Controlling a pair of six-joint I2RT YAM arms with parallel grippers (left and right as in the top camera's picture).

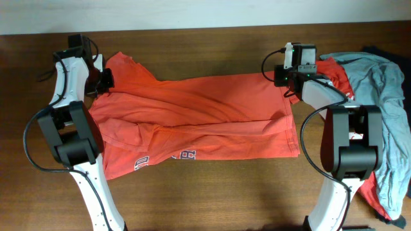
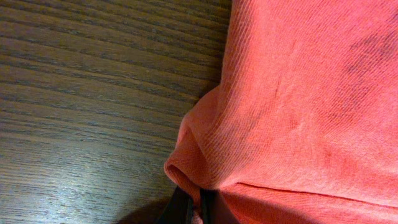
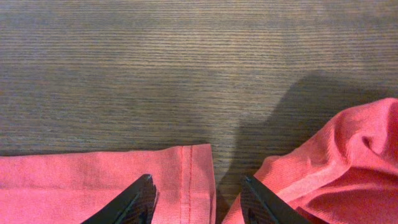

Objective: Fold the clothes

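An orange-red T-shirt (image 1: 199,119) with white lettering lies spread across the table, its top half folded down over the middle. My left gripper (image 1: 103,80) is at the shirt's far left corner; in the left wrist view its jaws (image 2: 200,208) are shut on a pinched fold of the shirt (image 2: 298,106). My right gripper (image 1: 287,76) is at the shirt's far right corner. In the right wrist view its jaws (image 3: 198,193) are open, straddling the hemmed corner (image 3: 186,180) lying flat on the wood.
A pile of clothes lies at the right edge: a grey-blue garment (image 1: 385,109) over another red one (image 1: 337,74), which also shows in the right wrist view (image 3: 336,162). A dark garment (image 1: 385,52) lies at the far right corner. Bare brown wood (image 1: 212,192) runs along the front.
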